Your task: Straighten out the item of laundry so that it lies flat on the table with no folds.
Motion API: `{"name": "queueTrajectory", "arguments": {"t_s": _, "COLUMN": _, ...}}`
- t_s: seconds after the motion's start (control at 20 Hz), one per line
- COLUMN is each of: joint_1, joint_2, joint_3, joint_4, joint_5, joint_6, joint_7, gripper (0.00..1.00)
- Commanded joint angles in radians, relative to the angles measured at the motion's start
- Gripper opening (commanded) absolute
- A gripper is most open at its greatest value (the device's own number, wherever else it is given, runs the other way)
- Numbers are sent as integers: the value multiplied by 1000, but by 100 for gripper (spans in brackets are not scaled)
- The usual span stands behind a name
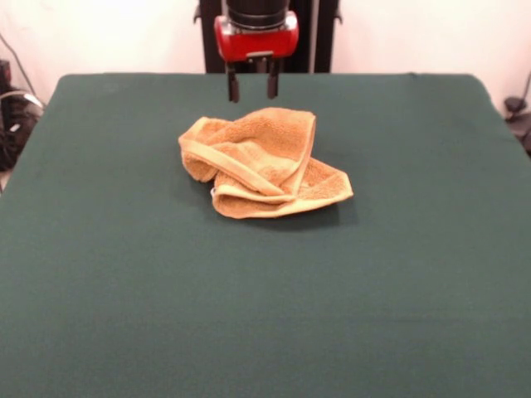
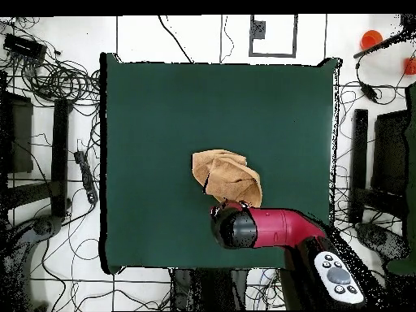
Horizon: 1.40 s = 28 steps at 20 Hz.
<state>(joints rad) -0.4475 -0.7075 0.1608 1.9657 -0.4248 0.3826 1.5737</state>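
Note:
The golden-orange towel (image 1: 261, 163) lies crumpled in a folded heap near the middle of the dark green table (image 1: 124, 274), with a pale band curling across its top. My gripper (image 1: 252, 86) hangs above the table just behind the towel's far edge, its two dark fingers apart and nothing between them. In the overhead view the towel (image 2: 225, 175) sits a little toward the robot's side of the table (image 2: 154, 114), and the red arm's head (image 2: 237, 228) covers the gripper and overlaps the towel's near edge.
Cables and stands crowd the floor on both sides of the table (image 2: 57, 89). Bare green cloth surrounds the towel on all sides.

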Motion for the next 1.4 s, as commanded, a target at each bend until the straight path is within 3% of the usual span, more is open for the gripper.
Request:
{"name": "queueTrajectory", "arguments": {"t_s": 0.05, "joint_1": 21, "joint_2": 54, "joint_3": 127, "joint_4": -55, "joint_5": -13, "joint_6": 109, "joint_7": -42, "gripper": 100}}
{"name": "queueTrajectory", "arguments": {"t_s": 0.75, "joint_1": 46, "joint_2": 51, "joint_3": 119, "joint_4": -9, "joint_5": -41, "joint_6": 70, "joint_7": -12, "gripper": 100}}
{"name": "queueTrajectory", "arguments": {"t_s": 1.4, "joint_1": 74, "joint_2": 83, "joint_3": 135, "joint_4": -85, "joint_5": -25, "joint_6": 138, "joint_7": -46, "gripper": 100}}
